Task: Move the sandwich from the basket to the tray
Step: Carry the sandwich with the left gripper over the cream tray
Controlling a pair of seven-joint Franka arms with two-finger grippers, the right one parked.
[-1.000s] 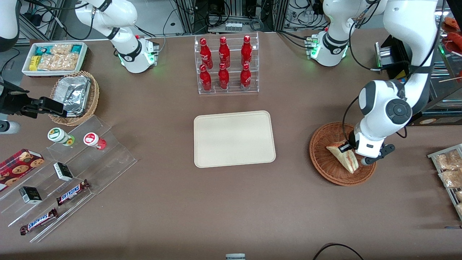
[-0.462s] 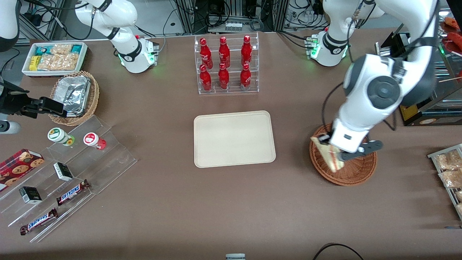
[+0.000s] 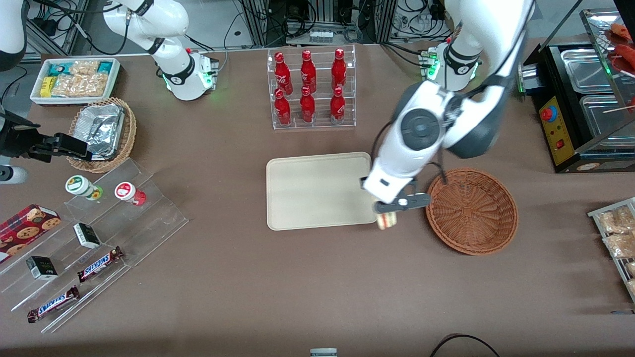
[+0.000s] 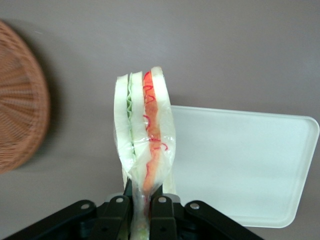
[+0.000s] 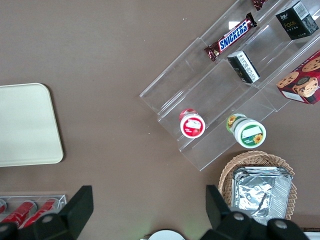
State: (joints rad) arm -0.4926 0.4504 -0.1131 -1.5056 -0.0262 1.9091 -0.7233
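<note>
The left arm's black two-finger gripper (image 3: 392, 210) hung in the air above the brown table (image 3: 297, 287), over the strip between the flat cream-beige rectangular tray (image 3: 317, 191) and the round reddish-brown woven wicker basket (image 3: 471, 210). Its fingers (image 4: 161, 206) were clamped on the lower end of the wrapped triangular sandwich (image 4: 145, 145), a wedge of pale bread with green and red-orange filling at its cut edge. In the front view only the tip of the sandwich (image 3: 386, 221) showed below the gripper, just beside the tray's nearer corner on the basket's side and clear of the basket rim. In the left wrist view the wedge stood upright between the fingers, with the tray (image 4: 240, 165) and the basket (image 4: 20, 100) on either side of it.

The basket held nothing visible and the tray's surface was bare. A clear acrylic rack of six red bottles (image 3: 310, 89) stood farther from the front camera than the tray. Toward the parked arm's end of the table lay a lighter tan wicker basket with a foil container (image 3: 101, 131) and a clear stepped display of snack bars and small tubs (image 3: 94, 233).
</note>
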